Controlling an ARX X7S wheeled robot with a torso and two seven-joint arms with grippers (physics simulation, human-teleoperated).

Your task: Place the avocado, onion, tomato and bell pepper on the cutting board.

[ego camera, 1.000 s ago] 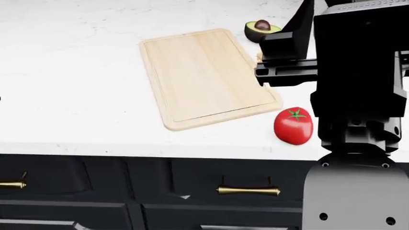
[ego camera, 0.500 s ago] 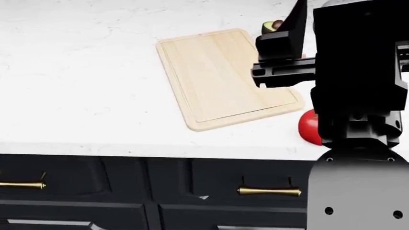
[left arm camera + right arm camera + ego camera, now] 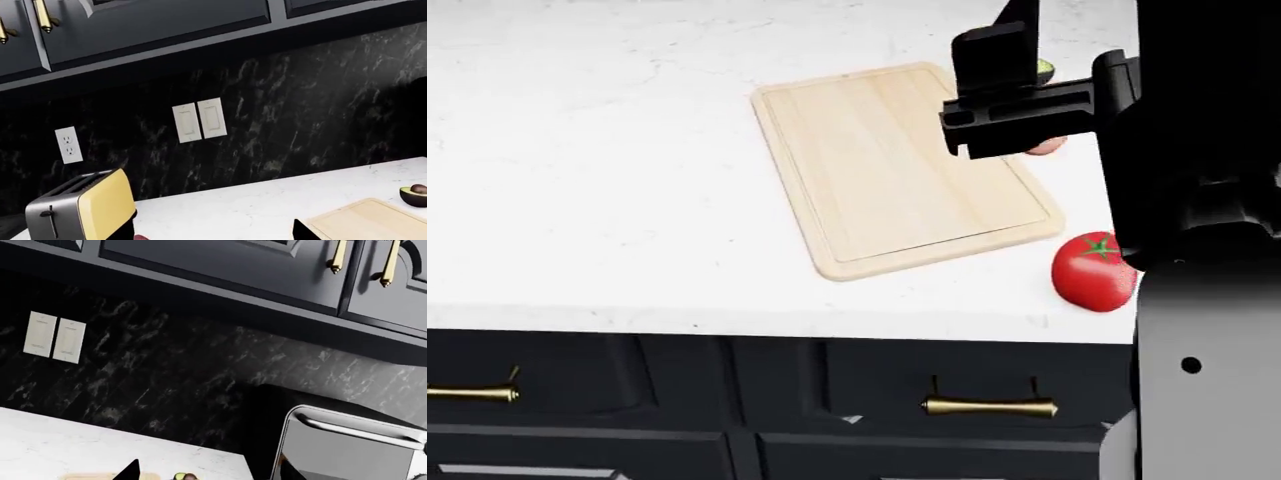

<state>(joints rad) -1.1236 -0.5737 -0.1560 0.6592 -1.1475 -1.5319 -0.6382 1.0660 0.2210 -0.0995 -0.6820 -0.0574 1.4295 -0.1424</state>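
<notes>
The pale wooden cutting board [image 3: 894, 165] lies bare on the white counter. The bright red tomato [image 3: 1094, 272] sits off its near right corner. My right gripper [image 3: 1014, 95] hovers over the board's far right edge with its jaws apart and empty. It hides most of the avocado, of which a green sliver [image 3: 1045, 68] shows. A tan bit [image 3: 1045, 147] below the gripper may be the onion. The left wrist view shows the avocado [image 3: 414, 195], the board [image 3: 373, 222] and a dark red scrap [image 3: 140, 237], perhaps the bell pepper. My left gripper [image 3: 213, 236] is open. The right wrist view shows the avocado [image 3: 183, 476] between the right gripper's [image 3: 207, 475] tips.
A yellow and steel toaster [image 3: 83, 207] stands at the back wall. A steel appliance [image 3: 347, 450] stands at the counter's far right. Dark drawers with brass handles [image 3: 988, 405] run below the counter's front edge. My right arm [image 3: 1201, 200] fills the head view's right side.
The head view has swung left then steadied. My right arm has moved right and up, uncovering the tomato, and the gripper now covers more of the avocado.
</notes>
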